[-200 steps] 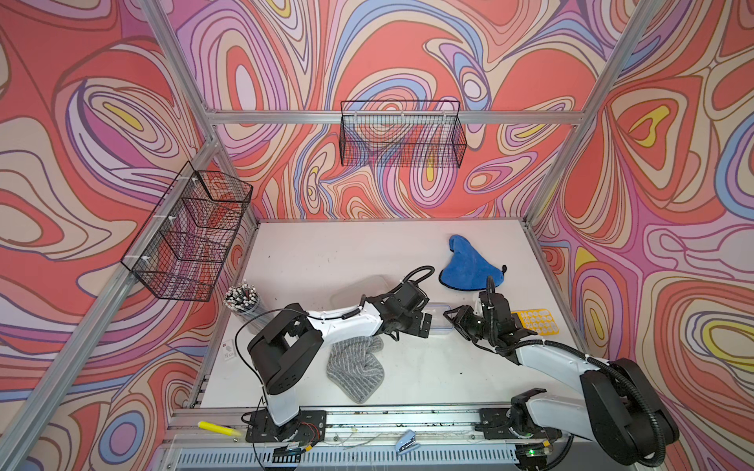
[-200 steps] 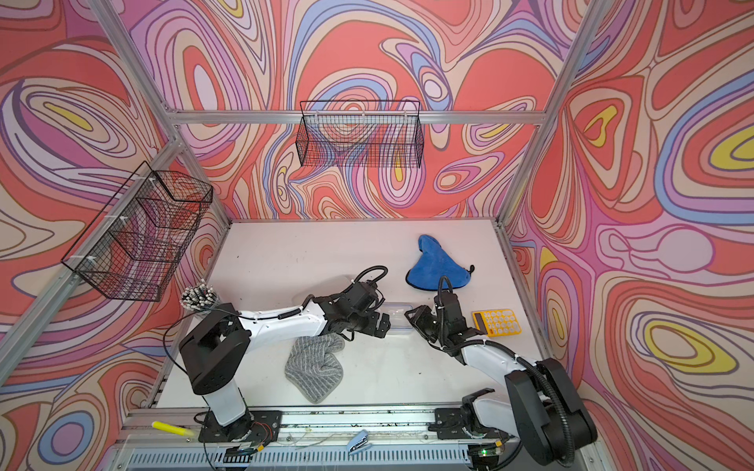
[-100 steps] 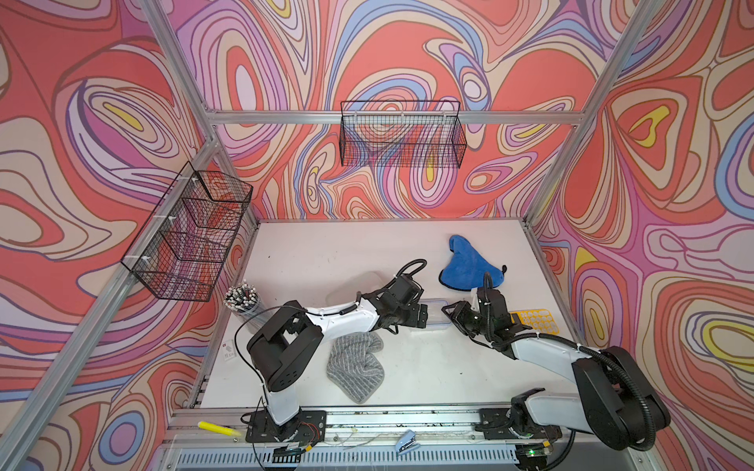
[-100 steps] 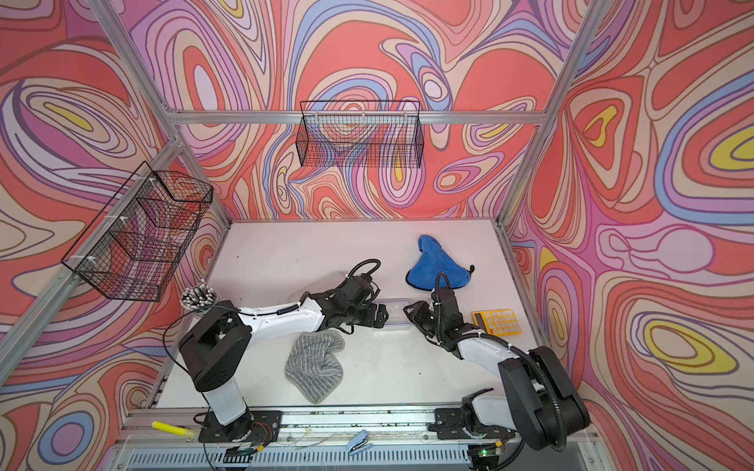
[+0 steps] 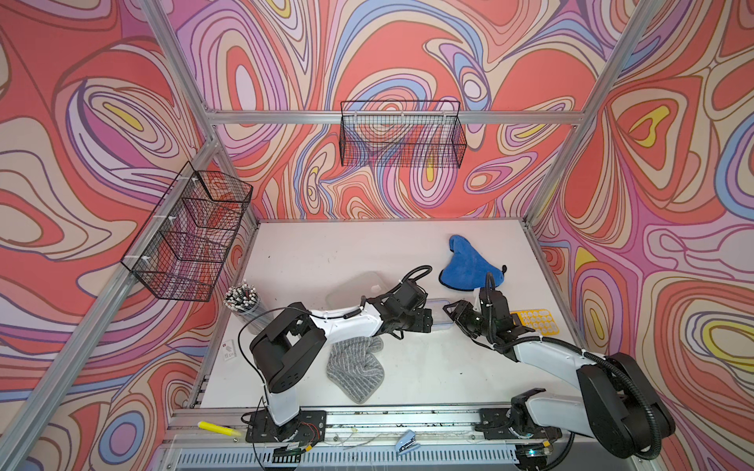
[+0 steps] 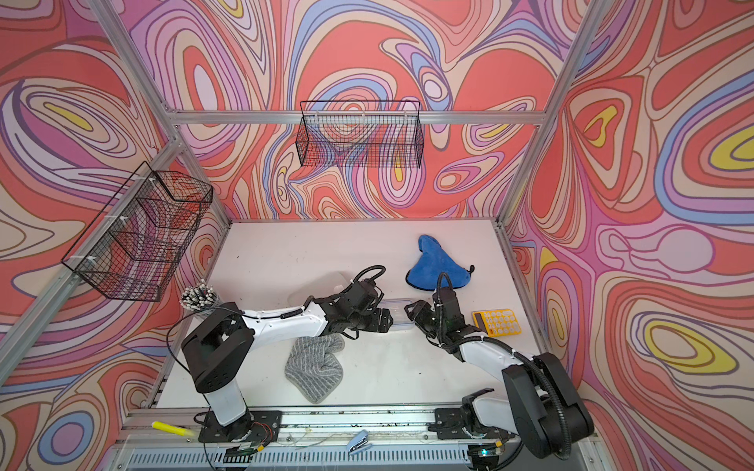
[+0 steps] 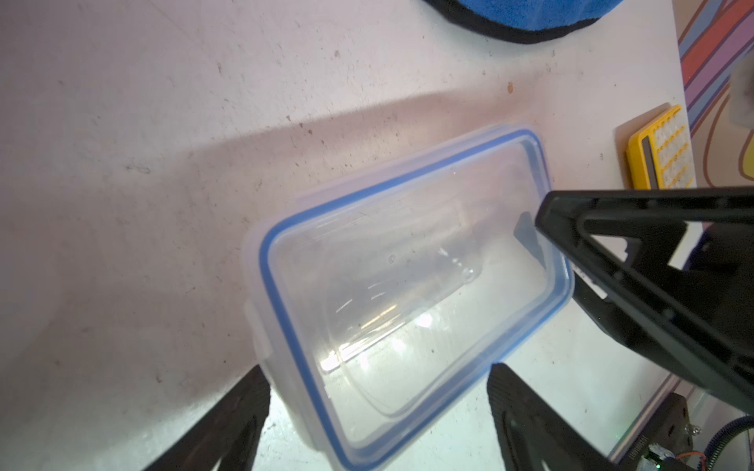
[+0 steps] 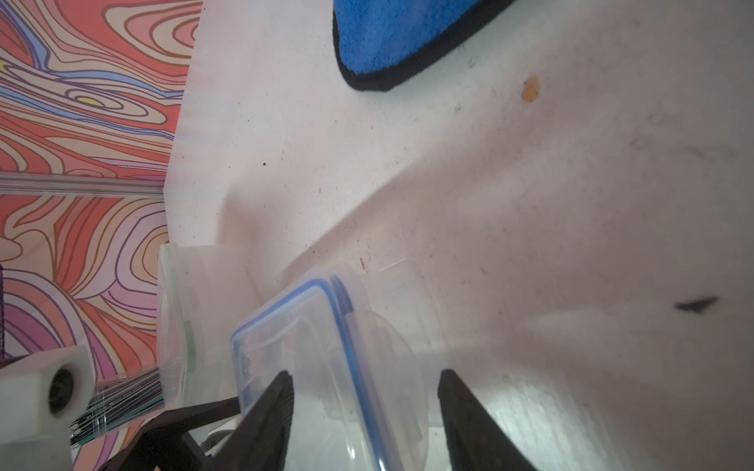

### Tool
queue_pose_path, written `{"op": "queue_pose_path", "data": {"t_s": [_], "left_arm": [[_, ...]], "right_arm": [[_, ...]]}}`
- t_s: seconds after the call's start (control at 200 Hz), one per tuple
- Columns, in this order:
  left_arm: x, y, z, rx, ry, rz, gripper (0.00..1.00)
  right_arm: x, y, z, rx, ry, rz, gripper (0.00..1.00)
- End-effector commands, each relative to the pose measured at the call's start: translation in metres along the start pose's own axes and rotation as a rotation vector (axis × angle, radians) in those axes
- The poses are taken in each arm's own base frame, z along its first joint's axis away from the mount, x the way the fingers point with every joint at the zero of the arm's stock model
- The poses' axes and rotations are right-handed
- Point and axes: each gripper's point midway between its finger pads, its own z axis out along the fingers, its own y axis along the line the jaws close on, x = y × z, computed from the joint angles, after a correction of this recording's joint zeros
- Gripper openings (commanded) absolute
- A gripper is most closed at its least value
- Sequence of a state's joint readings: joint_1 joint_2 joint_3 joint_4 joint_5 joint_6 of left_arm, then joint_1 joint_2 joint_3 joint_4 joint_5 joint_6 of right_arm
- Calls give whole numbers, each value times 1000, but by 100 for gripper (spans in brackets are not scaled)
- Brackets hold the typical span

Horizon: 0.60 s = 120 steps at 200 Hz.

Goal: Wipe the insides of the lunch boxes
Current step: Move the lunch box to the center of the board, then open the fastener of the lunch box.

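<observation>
- My left end effector [image 7: 377, 373] stands wide, its jaws on either side of one corner of the small lunch box [image 7: 408, 285]. I cannot tell whether they touch it.
- My right end effector [image 8: 365, 374] meets that box from the opposite end. Its jaws are partly apart, one over the box's inside and one outside the blue-rimmed end wall, and no squeeze shows.
- In both top views the small box lies on the bench [image 5: 326, 253], directly between my two end effectors.
- The large lunch box [image 5: 355, 289] sits behind my left end effector, beside its wrist and partly hidden by the arm.
- The blue cloth [image 5: 465, 269] lies beyond both sets of tips, apart from the box.
- The yellow calculator [image 5: 530, 322] lies just beside my right wrist.
- The grey striped cloth [image 5: 355, 367] lies on the near side of my left arm, partly under the forearm.
</observation>
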State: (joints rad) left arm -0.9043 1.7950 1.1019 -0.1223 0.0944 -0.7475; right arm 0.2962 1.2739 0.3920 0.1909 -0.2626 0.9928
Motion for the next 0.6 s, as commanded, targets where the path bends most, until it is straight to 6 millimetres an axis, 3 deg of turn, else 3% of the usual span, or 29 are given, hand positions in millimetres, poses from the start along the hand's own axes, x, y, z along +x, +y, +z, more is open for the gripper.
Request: {"op": "queue_pose_path", "data": {"t_s": [0.0, 0.235, 0.326, 0.596], "left_arm": [[-5, -5, 0, 7, -9, -27, 85], [-8, 9, -9, -63, -44, -60, 87], [-13, 6, -13, -54, -64, -56, 89], [-24, 5, -19, -76, -83, -27, 91]], "right_arm": [[-4, 1, 3, -31, -22, 34, 57], [-18, -10, 2, -31, -57, 82, 61], [-28, -14, -1, -63, -78, 126, 62], [-31, -4, -1, -145, -82, 148, 64]]}}
